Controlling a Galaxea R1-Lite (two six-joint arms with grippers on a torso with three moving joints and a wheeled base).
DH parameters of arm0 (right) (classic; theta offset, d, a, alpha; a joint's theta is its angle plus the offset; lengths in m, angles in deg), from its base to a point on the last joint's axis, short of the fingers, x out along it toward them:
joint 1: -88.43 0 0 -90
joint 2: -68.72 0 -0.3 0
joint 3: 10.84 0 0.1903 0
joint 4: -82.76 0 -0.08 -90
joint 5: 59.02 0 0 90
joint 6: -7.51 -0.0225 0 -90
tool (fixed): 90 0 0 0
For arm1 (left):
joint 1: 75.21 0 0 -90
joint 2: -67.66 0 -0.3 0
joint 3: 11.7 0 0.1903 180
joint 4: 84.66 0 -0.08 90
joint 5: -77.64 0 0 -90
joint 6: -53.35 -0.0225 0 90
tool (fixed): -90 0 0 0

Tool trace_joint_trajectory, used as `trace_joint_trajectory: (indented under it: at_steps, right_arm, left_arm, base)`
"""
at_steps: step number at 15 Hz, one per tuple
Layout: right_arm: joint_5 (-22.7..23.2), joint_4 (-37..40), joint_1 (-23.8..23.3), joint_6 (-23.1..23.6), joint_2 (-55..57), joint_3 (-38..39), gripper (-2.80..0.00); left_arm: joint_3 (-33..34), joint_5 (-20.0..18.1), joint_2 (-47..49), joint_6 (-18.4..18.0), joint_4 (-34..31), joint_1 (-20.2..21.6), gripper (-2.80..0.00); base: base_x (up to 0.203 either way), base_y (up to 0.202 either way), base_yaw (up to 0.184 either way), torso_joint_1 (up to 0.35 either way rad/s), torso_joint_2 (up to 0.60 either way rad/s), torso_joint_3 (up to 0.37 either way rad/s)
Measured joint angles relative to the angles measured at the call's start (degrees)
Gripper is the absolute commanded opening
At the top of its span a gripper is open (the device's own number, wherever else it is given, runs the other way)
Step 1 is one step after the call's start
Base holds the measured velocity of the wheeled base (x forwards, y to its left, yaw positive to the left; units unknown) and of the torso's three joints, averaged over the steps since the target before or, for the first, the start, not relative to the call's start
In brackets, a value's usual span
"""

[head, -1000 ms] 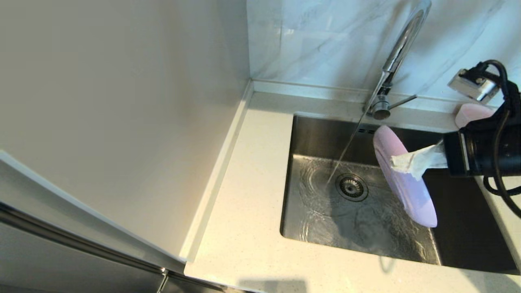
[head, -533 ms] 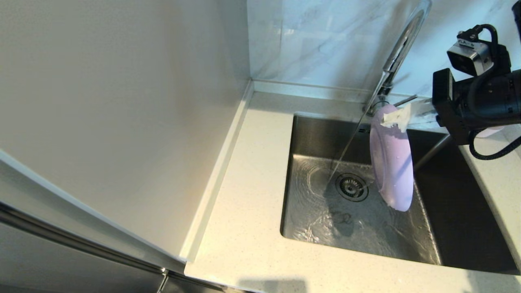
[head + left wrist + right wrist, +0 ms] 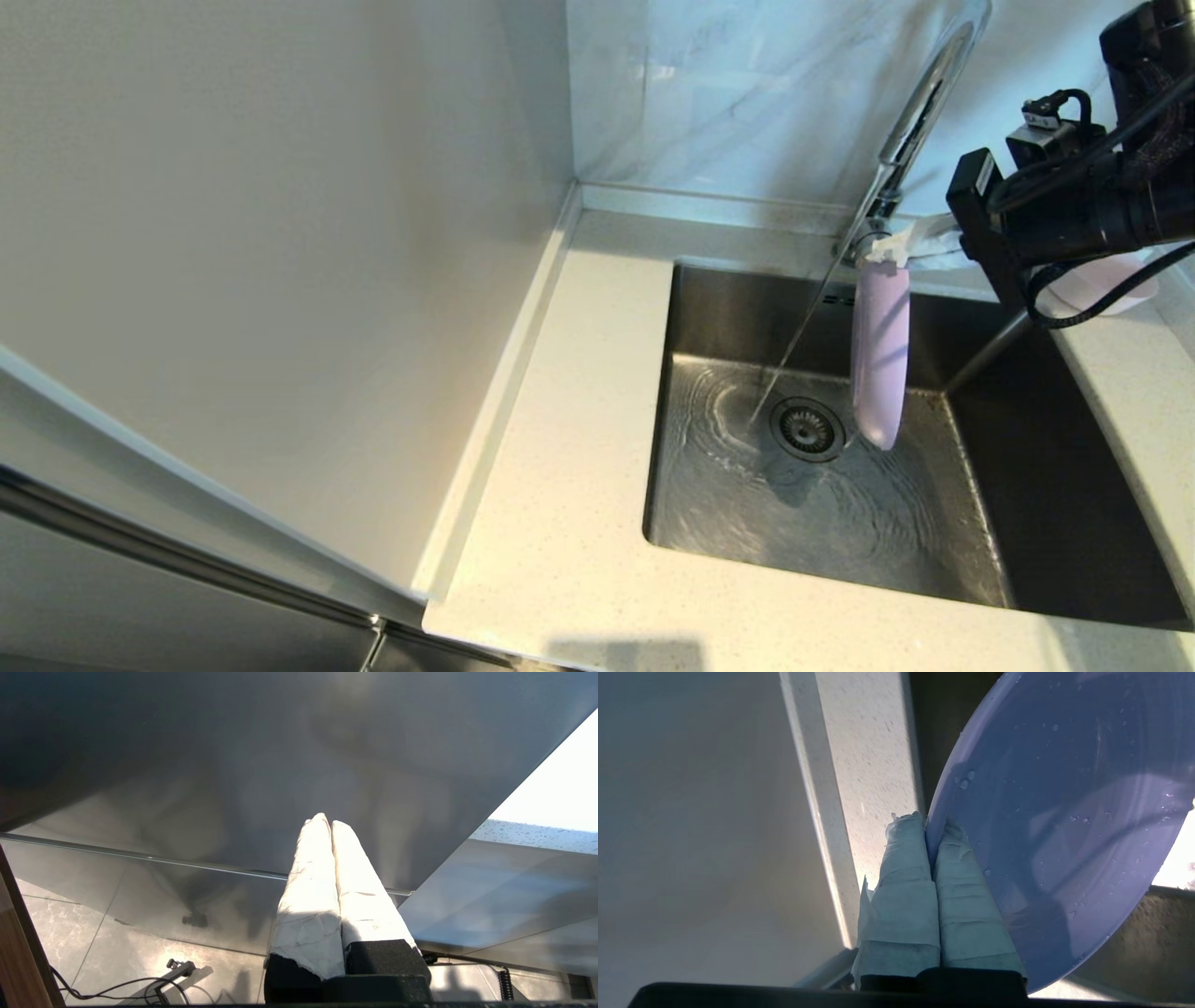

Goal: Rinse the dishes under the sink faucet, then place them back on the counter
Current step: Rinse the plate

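Note:
My right gripper point(image 3: 892, 252) is shut on the top rim of the lilac plate point(image 3: 878, 355), which hangs edge-on over the sink point(image 3: 1046, 523), just right of the drain strainer point(image 3: 807, 428). In the right wrist view the taped fingers point(image 3: 908, 868) pinch the wet plate point(image 3: 1064, 812) at its rim. Water runs from the chrome faucet point(image 3: 920, 103) in a slanting stream just left of the plate, without touching it. The pink bowl point(image 3: 1097, 285) sits on the counter point(image 3: 560, 523) at the back right, half hidden by my arm. My left gripper point(image 3: 327, 823) is shut and empty, out of the head view.
The faucet lever and base are mostly hidden behind the gripper and plate. A tall cream side panel point(image 3: 280, 280) walls off the counter's left. Marble tiles point(image 3: 728, 93) rise behind the sink. Water ripples across the basin floor.
My right arm has moved back toward the faucet, turning the plate from a slanted face-on pose to hang vertical and edge-on, closer to the water stream.

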Motion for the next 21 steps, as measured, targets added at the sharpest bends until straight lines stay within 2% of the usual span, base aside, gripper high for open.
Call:
trace_joint_trajectory:
  at_steps: [3, 7, 12, 14, 16, 17, 19, 21]
  right_arm:
    - [2.63, 0.01, 0.02, -0.07, 2.35, -4.02, -2.80]
    - [5.17, 0.01, 0.46, 0.06, 3.71, -5.38, -2.80]
    - [5.19, 0.85, 0.58, 2.92, 3.26, -4.20, -2.80]
    - [5.03, 2.22, -0.23, 7.33, 0.19, 1.32, -2.80]
    - [4.55, 3.06, -1.54, 13.62, -5.39, 10.36, -2.80]
    - [3.32, 3.32, -2.35, 18.47, -9.05, 16.03, -2.80]
    - [-1.79, 3.51, -4.39, 31.03, -15.24, 24.65, -2.80]
    - [-6.83, 2.91, -8.83, 43.80, -19.05, 29.71, -2.80]
  left_arm:
    - [0.00, 0.00, 0.00, 0.00, 0.02, -0.02, -2.80]
    - [0.00, -0.01, 0.00, 0.00, 0.02, 0.00, -2.80]
    - [0.00, 0.02, 0.00, 0.00, 0.00, 0.00, -2.80]
    - [0.00, 0.02, 0.00, 0.00, 0.00, 0.00, -2.80]
    - [0.00, 0.00, 0.00, -0.02, 0.00, 0.00, -2.80]
    - [0.00, 0.00, 0.00, 0.00, 0.00, 0.00, -2.80]
    - [0.00, 0.00, 0.00, 0.00, 0.00, 0.00, -2.80]
    - [0.00, 0.00, 0.00, 0.00, 0.00, 0.00, -2.80]
  base:
    - [0.000, 0.000, 0.000, 0.000, 0.00, 0.000]
    - [0.000, 0.000, 0.000, 0.000, 0.00, 0.000]
    - [0.000, 0.000, 0.000, 0.000, 0.00, 0.000]
    - [0.000, 0.000, 0.000, 0.000, 0.00, 0.000]
    - [0.000, 0.000, 0.000, 0.000, 0.00, 0.000]
    - [0.000, 0.000, 0.000, 0.000, 0.00, 0.000]
    - [0.000, 0.000, 0.000, 0.000, 0.00, 0.000]
    - [0.000, 0.000, 0.000, 0.000, 0.00, 0.000]
